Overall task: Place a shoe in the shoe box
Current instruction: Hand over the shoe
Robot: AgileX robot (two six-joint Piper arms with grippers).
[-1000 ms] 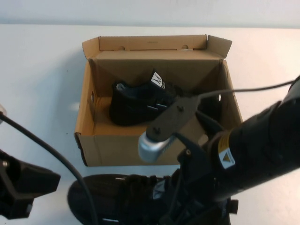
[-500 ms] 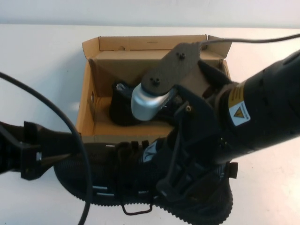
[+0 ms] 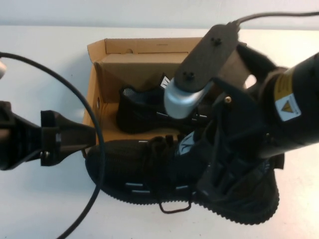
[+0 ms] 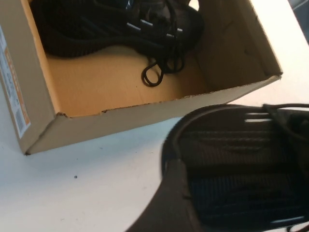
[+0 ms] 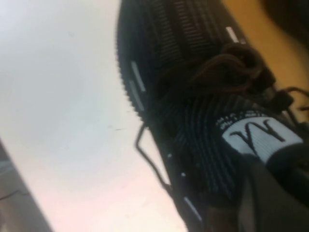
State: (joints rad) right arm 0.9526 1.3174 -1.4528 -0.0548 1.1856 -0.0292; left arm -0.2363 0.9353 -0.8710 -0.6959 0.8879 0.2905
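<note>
Shoe clamped at its collar by right gripper fingers.

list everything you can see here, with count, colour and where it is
shoe: 1, black knit with white dashes and white tongue label, in front of the box's near wall, held by the right gripper
second shoe: 1, black, same style, lying inside the box
box: 1, brown cardboard, lid flap open at the far side, on the table's far middle
table: 1, white, under everything
cable: 1, black, looping over the left arm
left gripper: 1, black, open, by the shoe's toe near the box's left corner
right gripper: 1, black, shut on the shoe at its collar
</note>
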